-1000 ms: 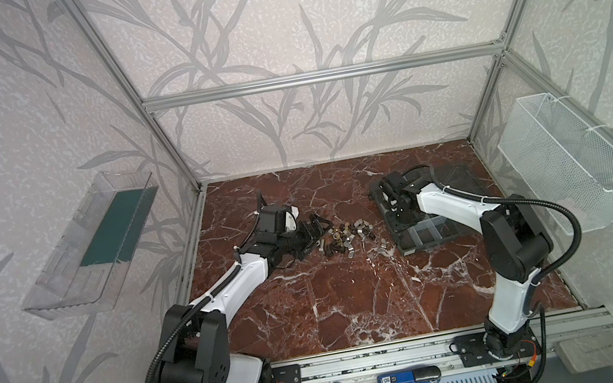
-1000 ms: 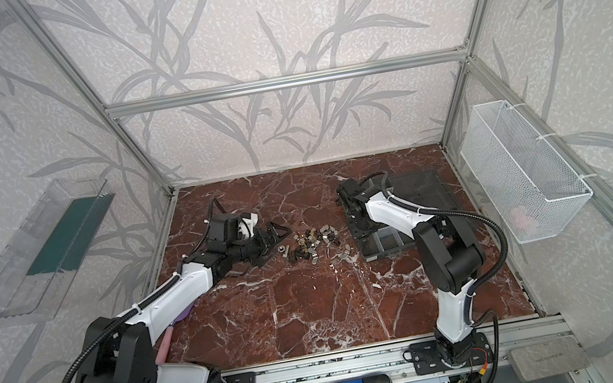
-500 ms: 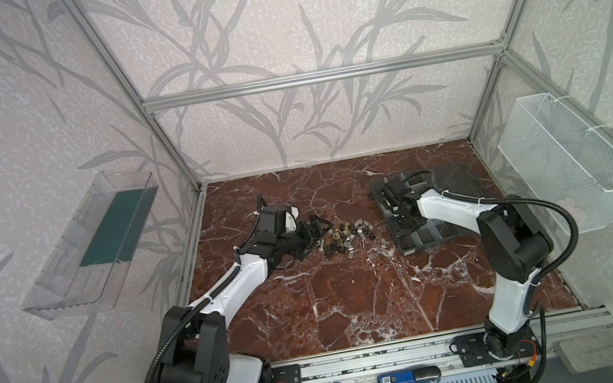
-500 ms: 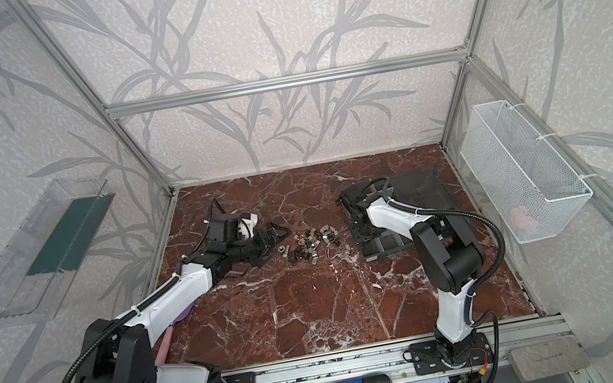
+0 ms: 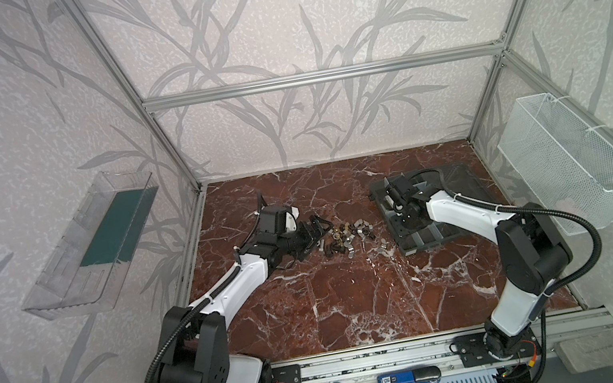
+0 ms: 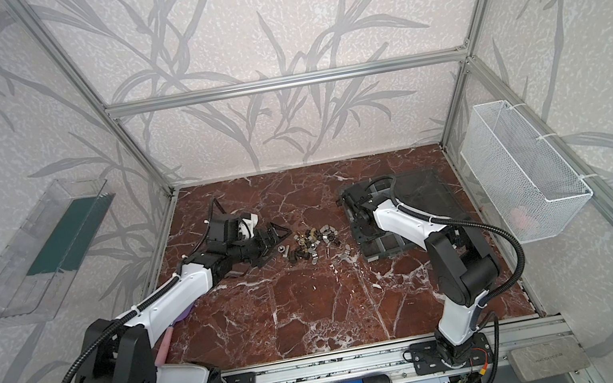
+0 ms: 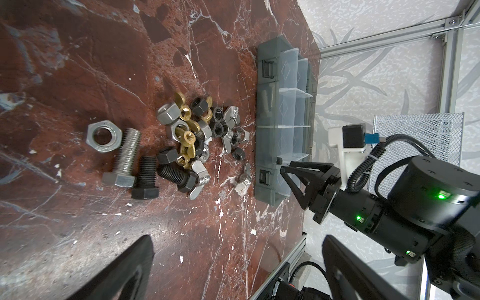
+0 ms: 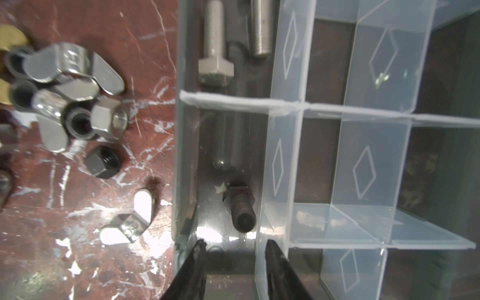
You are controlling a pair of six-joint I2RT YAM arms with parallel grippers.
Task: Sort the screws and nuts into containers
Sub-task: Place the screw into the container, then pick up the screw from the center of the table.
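The screws and nuts lie in a loose pile mid-table: silver, black and brass bolts, hex nuts and wing nuts. My left gripper stands open just left of the pile, holding nothing. To the right, the containers are the compartments of a grey organizer box. My right gripper hangs over a compartment on the pile side, jaws parted and empty. A black bolt lies free just beyond its tips. Silver bolts lie in the adjoining compartment.
The box's smoky lid lies open flat to its right. One wing nut sits alone beside the box wall. A white mesh basket hangs on the right wall. A clear bin hangs on the left wall.
The right gripper's jaws have parted over the box and its wrist has shifted slightly. The left arm has stayed still.
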